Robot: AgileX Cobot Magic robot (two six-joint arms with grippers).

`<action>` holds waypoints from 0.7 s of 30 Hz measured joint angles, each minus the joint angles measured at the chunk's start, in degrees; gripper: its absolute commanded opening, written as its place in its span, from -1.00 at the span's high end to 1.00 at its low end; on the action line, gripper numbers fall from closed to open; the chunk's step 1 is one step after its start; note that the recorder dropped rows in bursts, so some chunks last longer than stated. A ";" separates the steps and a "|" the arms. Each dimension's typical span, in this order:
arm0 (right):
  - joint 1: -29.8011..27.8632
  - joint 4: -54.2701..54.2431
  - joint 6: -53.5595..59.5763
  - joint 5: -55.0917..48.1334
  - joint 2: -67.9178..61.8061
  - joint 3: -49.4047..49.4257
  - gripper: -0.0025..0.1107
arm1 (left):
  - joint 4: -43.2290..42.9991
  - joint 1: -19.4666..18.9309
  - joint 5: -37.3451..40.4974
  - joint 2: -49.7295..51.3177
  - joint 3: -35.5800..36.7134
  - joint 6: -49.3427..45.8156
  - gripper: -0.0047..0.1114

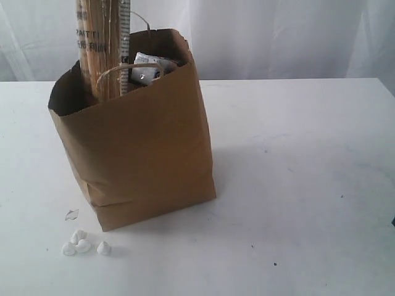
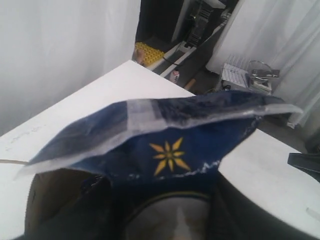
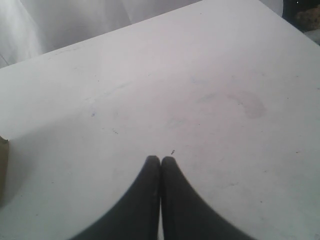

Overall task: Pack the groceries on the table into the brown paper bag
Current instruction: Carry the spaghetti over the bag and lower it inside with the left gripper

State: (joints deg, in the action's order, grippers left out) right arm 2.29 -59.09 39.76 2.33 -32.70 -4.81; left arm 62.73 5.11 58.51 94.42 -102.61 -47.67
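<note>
One packet (image 2: pixel 170 150) in left hand (image 2: pixel 165 212), right hand (image 3: pixel 160 162) closed

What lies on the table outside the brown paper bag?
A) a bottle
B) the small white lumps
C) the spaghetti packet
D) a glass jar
B: the small white lumps lie on the table in front of the brown paper bag, while the spaghetti packet stands inside it.
</note>
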 measured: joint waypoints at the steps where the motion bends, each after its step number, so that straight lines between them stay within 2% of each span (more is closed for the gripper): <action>1: 0.00 0.00 0.00 0.00 0.00 0.00 0.96 | 0.48 0.00 0.27 0.69 0.00 -0.26 0.92; 12: 0.00 0.00 0.00 0.00 0.00 0.00 0.96 | 3.51 0.00 1.97 8.08 -0.23 -5.79 0.92; 21: 0.00 0.00 0.00 0.11 0.00 0.00 0.96 | 5.28 0.00 2.06 9.70 -0.36 -7.19 0.92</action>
State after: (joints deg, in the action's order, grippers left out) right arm 2.29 -59.09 39.76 2.44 -32.70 -4.81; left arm 68.01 5.11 60.57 104.12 -102.97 -54.86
